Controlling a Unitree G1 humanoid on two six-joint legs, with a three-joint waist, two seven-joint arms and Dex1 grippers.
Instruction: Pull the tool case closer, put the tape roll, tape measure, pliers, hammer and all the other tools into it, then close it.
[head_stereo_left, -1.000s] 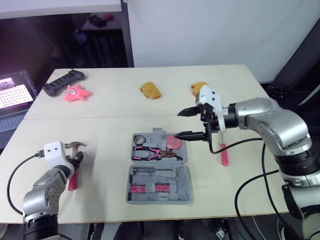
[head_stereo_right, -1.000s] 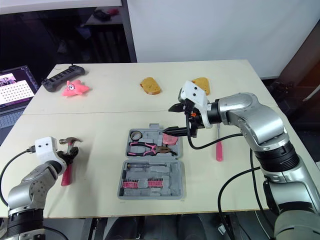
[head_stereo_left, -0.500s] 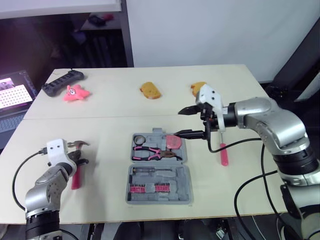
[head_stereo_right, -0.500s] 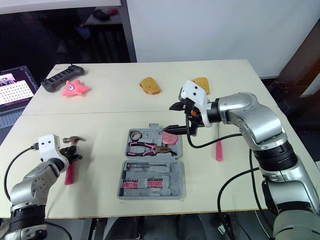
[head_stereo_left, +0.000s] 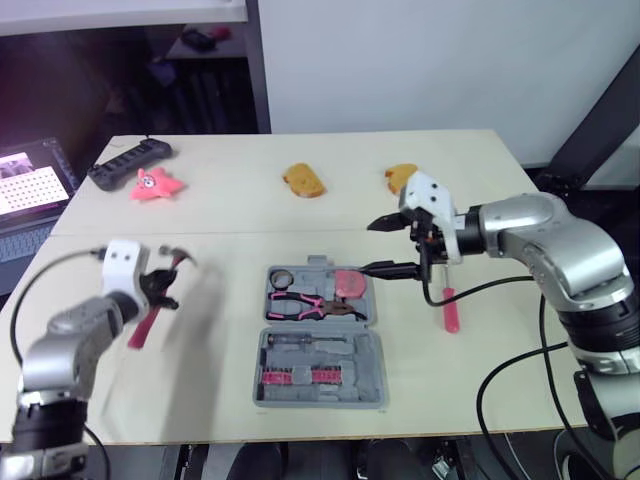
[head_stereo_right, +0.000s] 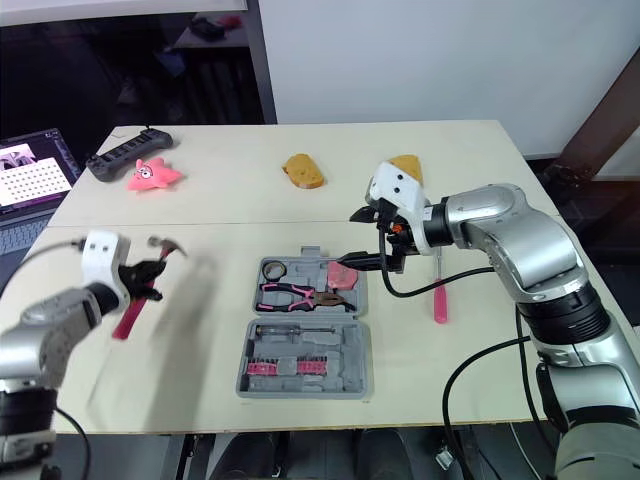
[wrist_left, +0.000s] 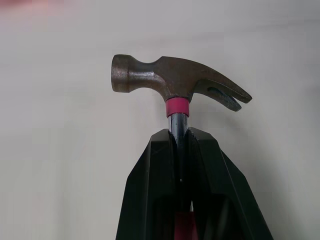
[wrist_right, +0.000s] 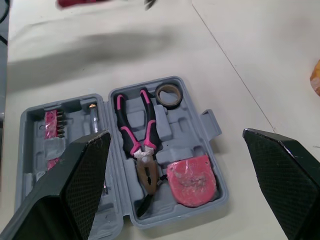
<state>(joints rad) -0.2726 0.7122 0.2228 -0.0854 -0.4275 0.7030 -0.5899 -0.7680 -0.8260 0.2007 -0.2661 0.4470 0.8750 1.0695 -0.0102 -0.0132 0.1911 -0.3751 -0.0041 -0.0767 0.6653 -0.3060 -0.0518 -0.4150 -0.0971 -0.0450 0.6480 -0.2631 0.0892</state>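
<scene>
While our left gripper (head_stereo_left: 158, 291) clamps the hammer (wrist_left: 170, 82) at its neck, the tool case (head_stereo_left: 366, 350) lies to its right; our right gripper (head_stereo_left: 370, 248) gapes empty above the case.

The left pincer (head_stereo_left: 158, 288) grips the hammer (head_stereo_left: 176, 258) by its neck, left of the open tool case (head_stereo_left: 372, 372) on the desk (head_stereo_left: 230, 205). The right pincer (head_stereo_left: 371, 248) hovers, fingers spread, beside the case's far right corner.
</scene>
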